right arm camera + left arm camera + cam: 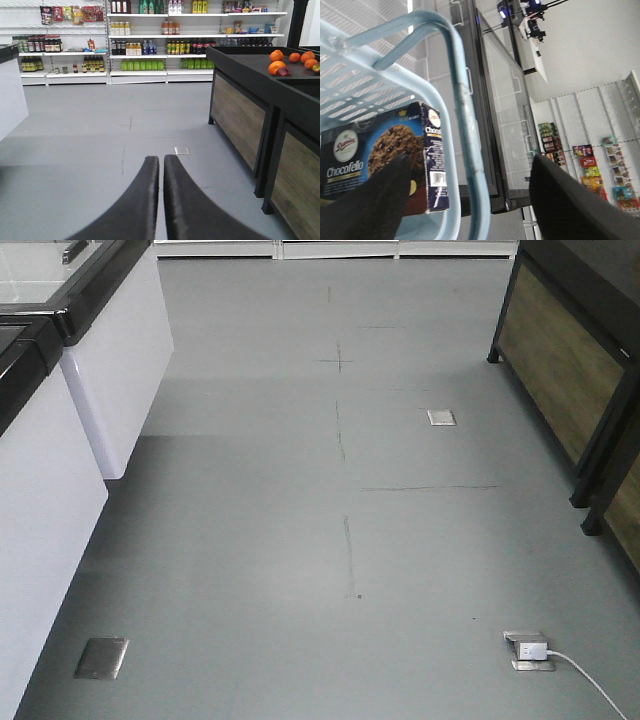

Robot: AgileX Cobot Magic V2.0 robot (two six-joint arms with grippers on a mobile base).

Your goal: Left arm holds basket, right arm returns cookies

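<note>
Left gripper (pixel 471 159): only the left wrist view shows it. Its two dark fingers (pixel 365 210) stand wide apart at the bottom corners, both cut off by the frame edge. The basket's blue bar (pixel 465 130) runs through the gap. I cannot tell whether either finger touches it.
Right gripper (pixel 161 159): only the right wrist view shows it. The fingers lie closed together with a hairline slit between them and nothing in it, pointing out over bare grey floor (pixel 100 130).
Cookies (pixel 375 155): a navy "Chocofello" box lying inside the light blue basket (pixel 350 95), against its slotted wall. The lower left part is covered by the left finger and the frame edge.
Basket: seen in part only; the bottom and far side are out of frame.
Front view: neither arms, basket nor box appear. It shows white freezer cabinets (pixel 110 370), a wood-panelled stand (pixel 560 370), a floor socket plate (pixel 100 658) and a plug with a white cable (pixel 530 648).
Right wrist view only: drink shelves (pixel 150 50), and oranges (pixel 277 65) on a black stand (pixel 240 110).
Left wrist view: a glass-lidded freezer (pixel 505 125) and distant snack packets (pixel 590 165), too small to read.
</note>
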